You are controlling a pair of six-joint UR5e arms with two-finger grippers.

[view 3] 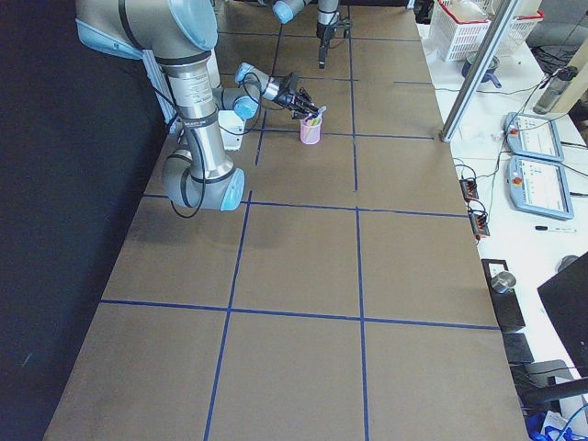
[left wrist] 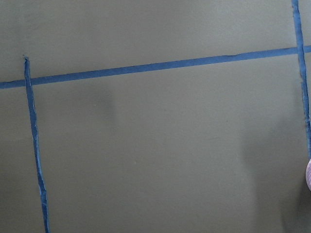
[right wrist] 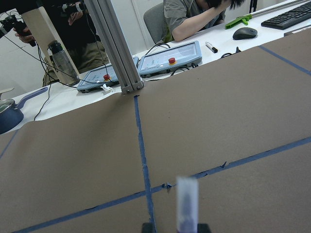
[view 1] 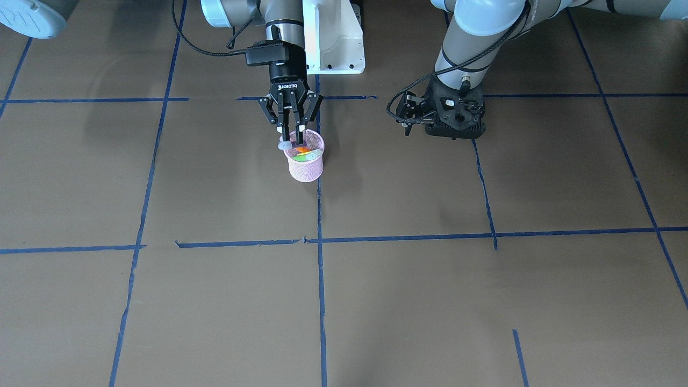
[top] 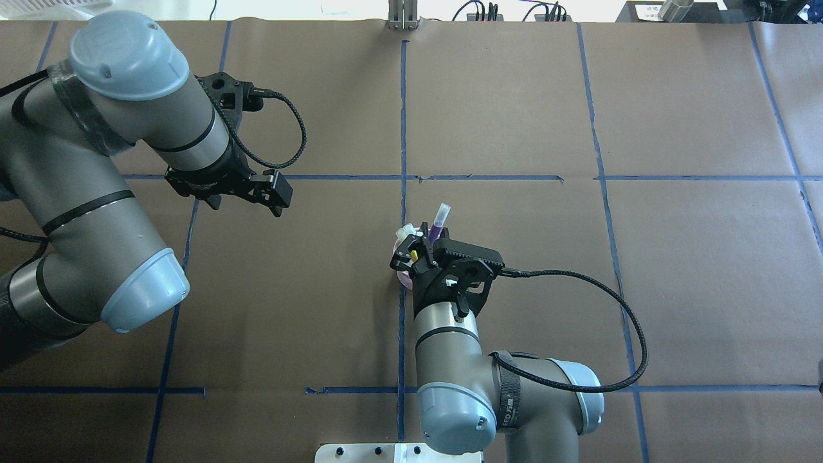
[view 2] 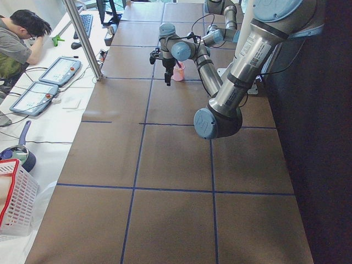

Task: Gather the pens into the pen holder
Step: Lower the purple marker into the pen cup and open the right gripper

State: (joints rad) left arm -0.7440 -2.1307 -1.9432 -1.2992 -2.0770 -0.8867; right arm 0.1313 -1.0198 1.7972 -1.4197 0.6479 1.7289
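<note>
Bearings are read on the overhead view, with 12 o'clock pointing away from the robot.

1. Holder (view 1: 305,167): stands upright on the table (view 1: 408,312), on the centre tape line (view 1: 321,301), slightly toward 6 o'clock from the table's middle.
2. Orange pen (view 1: 302,150) and green pen (view 1: 304,156): both lie inside the holder. They lean, with their pale cap ends above the rim on the 11 o'clock side.
3. Purple pen (top: 438,226): the shaft leans toward 1 o'clock with the cap uppermost, well above the rim. The lower end is hidden behind the right gripper.
4. Right gripper (view 1: 291,133): comes in from 6 o'clock, tilted, with its fingertips over the holder's mouth.
   - The jaws are narrowly parted with the purple pen between them.
   - In the right wrist view the gap looks wider than the blurred cap (right wrist: 187,204), which sits nearer one finger.
   - Firm contact cannot be confirmed.
5. Left gripper (view 1: 454,121): is at 10 o'clock from the holder, well apart from it, pointing down over bare table.
   - Its jaws are wide open.
   - The left wrist view shows table and tape, with a pink sliver of the holder at the right edge.
6. Beyond the 12 o'clock edge: a post (right wrist: 114,43), two pendants (right wrist: 170,58) and a seated operator (right wrist: 194,17).
</note>
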